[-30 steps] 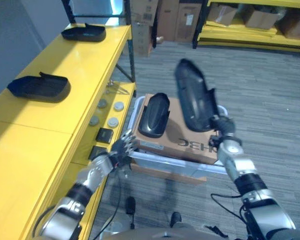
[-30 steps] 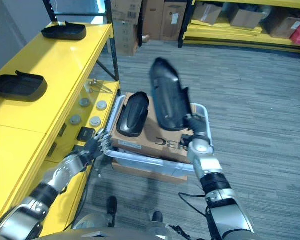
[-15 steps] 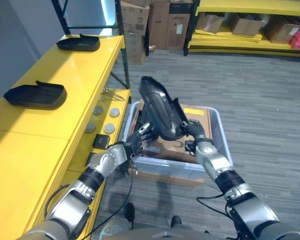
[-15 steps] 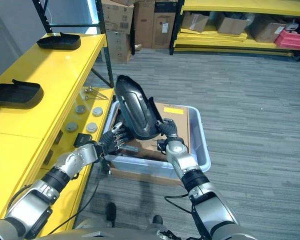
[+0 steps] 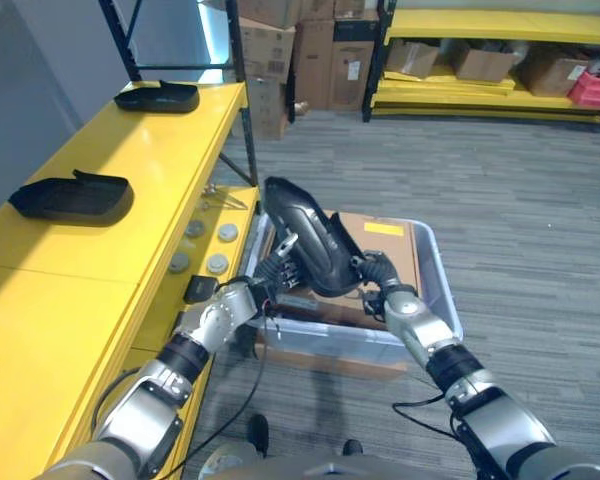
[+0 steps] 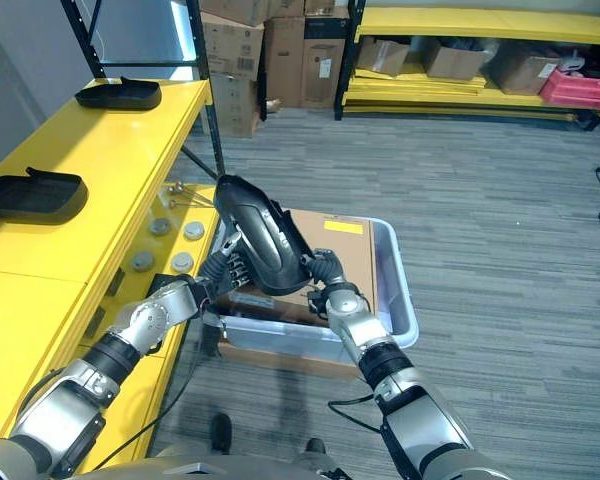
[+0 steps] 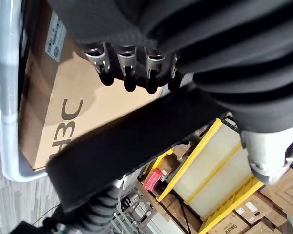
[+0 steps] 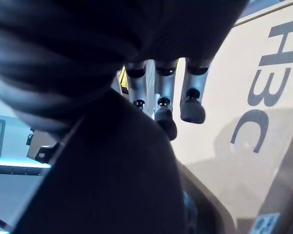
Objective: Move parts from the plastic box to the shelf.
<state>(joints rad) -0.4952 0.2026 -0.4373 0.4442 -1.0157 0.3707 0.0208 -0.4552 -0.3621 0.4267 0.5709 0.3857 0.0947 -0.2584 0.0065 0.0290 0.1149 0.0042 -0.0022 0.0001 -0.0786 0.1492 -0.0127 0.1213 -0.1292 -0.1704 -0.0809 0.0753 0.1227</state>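
Only the right hand grips the long black moulded plastic part (image 5: 315, 245) above the grey plastic box (image 5: 435, 290): right hand (image 6: 325, 283) curled on its near end, left hand (image 5: 270, 280) still open at its left edge; next close the left hand on the part, then open the right to hand it over.

Plastic box (image 5: 438, 290) sits at frame centre on the floor, just right of the shelf (image 5: 130, 190), which runs along the left side. Cardboard carton (image 5: 390, 240) lies inside the box. One part (image 5: 315, 245) is above the box's left half, between left hand (image 5: 265, 285) and right hand (image 5: 372, 272). Two parts on the shelf: one (image 5: 72, 197) at left edge, another (image 5: 158, 96) in the upper left. Racks with cartons (image 5: 500, 50) across the top.
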